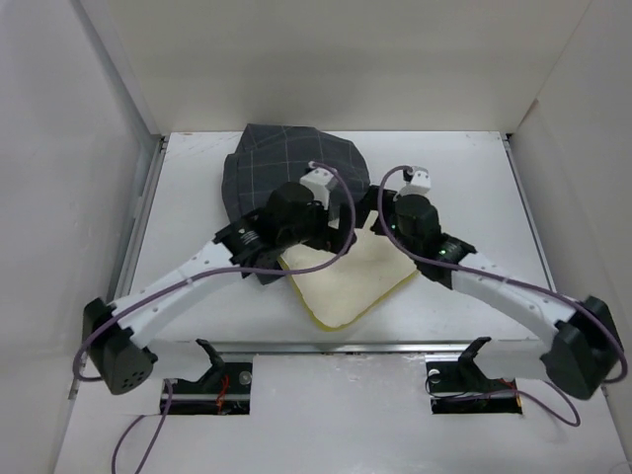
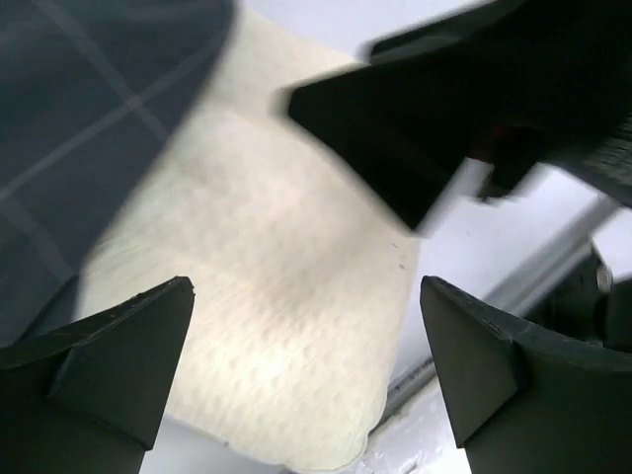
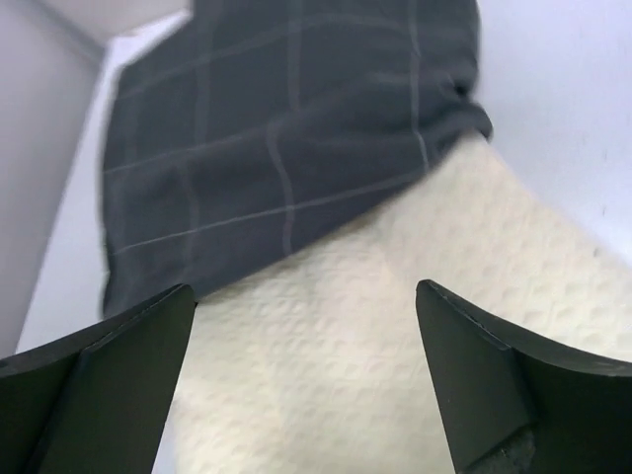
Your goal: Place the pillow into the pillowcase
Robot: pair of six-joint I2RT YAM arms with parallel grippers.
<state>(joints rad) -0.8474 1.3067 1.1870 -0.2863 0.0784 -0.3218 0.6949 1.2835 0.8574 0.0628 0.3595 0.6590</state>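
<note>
Fingers point(image 2: 128, 355) of the left gripper point(image 2: 304, 296): wide apart, nothing between them, hanging well above the pillow point(image 1: 348, 281). Fingers point(image 3: 494, 375) of the right gripper point(image 3: 303, 296): likewise parted and empty, poised over the border of dark cloth and cream.

Nearest: the pillow's bare end, one corner pointing toward the near edge of the surface point(image 1: 444, 158), lying flat, with a thin yellow rim along its edge. Cream-yellow, softly dimpled in texture, slightly sunken in the middle; no tag to be made out. Roughly half of it uncovered, by the look from above.

Farther on, under both grippers: the mouth of the pillowcase point(image 1: 286, 163), draped across the pillow's far part. Dark grey with a thin light check, rumpled and domed toward the back of the surface, presumably over the pillow's hidden end. Not to be told: cloth beneath the pillow as well, or only on top.

Judged from this: started, perhaps halfway, not finished. Left to do: take hold of the case's open edge on both sides and draw it toward the near corner, or push the pillow deeper, right up to full cover of the cream end. Likely snag: bunching of the mouth against the soft textured face instead of sliding.
</note>
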